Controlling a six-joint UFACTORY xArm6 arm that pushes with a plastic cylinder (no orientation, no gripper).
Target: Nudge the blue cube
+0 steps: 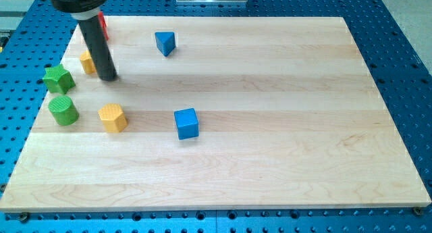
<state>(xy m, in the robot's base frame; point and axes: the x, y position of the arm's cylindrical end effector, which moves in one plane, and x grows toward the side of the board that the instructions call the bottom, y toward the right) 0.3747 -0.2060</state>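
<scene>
The blue cube [187, 123] sits on the wooden board [270, 159], a little left of the board's middle. My tip [108, 77] rests on the board at the upper left, well to the upper left of the blue cube and apart from it. It stands just right of a yellow block [87, 61], whose shape I cannot make out because the rod partly hides it.
A blue triangular block [165, 42] lies near the top. A red block [103, 25] peeks out behind the rod. A green star block [58, 78], a green cylinder [63, 110] and a yellow hexagonal block [113, 117] lie at the left.
</scene>
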